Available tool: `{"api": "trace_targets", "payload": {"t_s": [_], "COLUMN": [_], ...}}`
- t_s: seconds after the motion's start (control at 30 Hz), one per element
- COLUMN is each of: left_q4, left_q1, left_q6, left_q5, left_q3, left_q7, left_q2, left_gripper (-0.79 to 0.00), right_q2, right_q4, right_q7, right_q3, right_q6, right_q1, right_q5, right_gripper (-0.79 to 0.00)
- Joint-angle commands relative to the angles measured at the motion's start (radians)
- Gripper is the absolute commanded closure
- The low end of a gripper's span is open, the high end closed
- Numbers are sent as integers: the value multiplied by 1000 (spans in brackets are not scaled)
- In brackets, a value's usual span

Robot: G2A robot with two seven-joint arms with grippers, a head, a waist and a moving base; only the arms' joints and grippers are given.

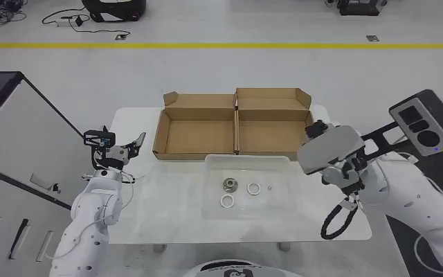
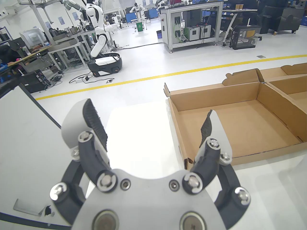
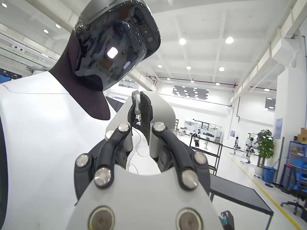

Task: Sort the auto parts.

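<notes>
- Auto parts (image 1: 229, 183) lie loose in a clear tray (image 1: 277, 204) at the middle of the white table (image 1: 159, 208).
- A dark round metal piece (image 1: 229, 184) sits in the left half of the tray.
- One white ring (image 1: 254, 188) lies just to the right of the metal piece, apart from it. A second white ring (image 1: 227, 201) lies just nearer to the robot than the metal piece. None of the three touch.
- A small speck (image 1: 269, 185) lies to the right of the first ring. It is too small to identify.
- One more part, a slim metal pin (image 3: 137, 105), is off the table and held by the right gripper (image 3: 138, 99).
- The right gripper's fingers are pressed together on the pin, which stands lengthwise between the ribbed pads (image 3: 145, 111). The gripper points upward, with ceiling lights behind it. In the top view, this arm is at the right end of the tray, near the right box's front corner.
- The left gripper (image 2: 150, 111) has its fingers spread wide with nothing between them. It is above the left part of the table, just beside the outer wall of the left box and well apart from the tray.
- The left cardboard box (image 1: 197, 135) and the right cardboard box (image 1: 270, 135) stand side by side, touching, with lids folded back. They are on the far side of the tray and just beside it.
</notes>
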Motion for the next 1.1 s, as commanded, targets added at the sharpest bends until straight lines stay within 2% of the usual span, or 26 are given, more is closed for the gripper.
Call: {"api": "trace_targets", "payload": {"t_s": [0.0, 0.47, 0.6, 0.8, 1.0, 1.07], "left_q4": [0, 0, 0, 0, 0, 0], "left_q1": [0, 0, 0, 0, 0, 0], "left_q6": [0, 0, 0, 0, 0, 0], "left_q5": [0, 0, 0, 0, 0, 0], "left_q3": [0, 0, 0, 0, 0, 0], "left_q7": [0, 0, 0, 0, 0, 0], "left_q2": [0, 0, 0, 0, 0, 0], "left_gripper": [-785, -785, -785, -785, -785, -785], "right_q2": [-5, -5, 2, 62, 124, 141], "right_q4": [-10, -10, 45, 129, 150, 160], "right_q7": [0, 0, 83, 244, 485, 601], "right_q3": [6, 6, 49, 229, 410, 458], "right_q6": [0, 0, 58, 30, 33, 47], "right_q1": [-4, -4, -56, -188, -304, -316], "right_q5": [11, 11, 27, 75, 167, 194], "right_gripper": [0, 0, 0, 0, 0, 0]}}
